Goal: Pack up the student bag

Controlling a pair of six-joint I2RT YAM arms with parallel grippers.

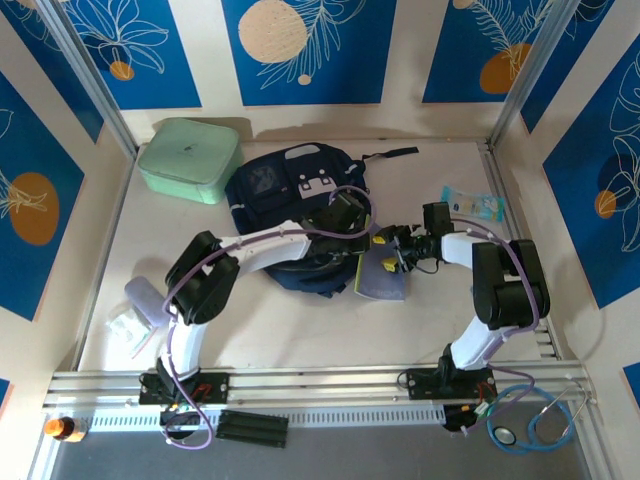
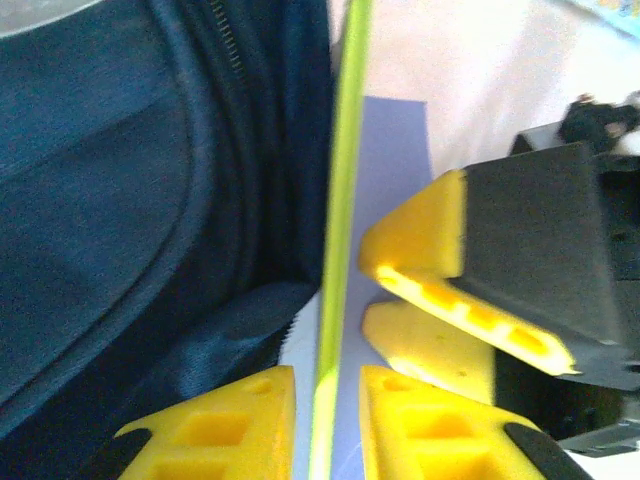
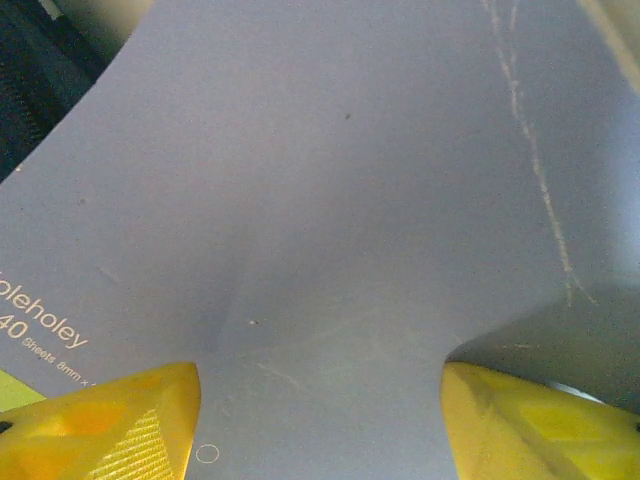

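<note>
Student bag [image 1: 272,186] lies just beside purple notebook [image 1: 384,281].

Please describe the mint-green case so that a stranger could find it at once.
Look to the far left corner of the table. Beside the navy backpack, on its left, lies the case. It alone is pale mint green, a rounded rectangle.

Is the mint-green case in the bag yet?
No, the mint-green case sits out on the table, beside the student bag at its far-left side.
</note>
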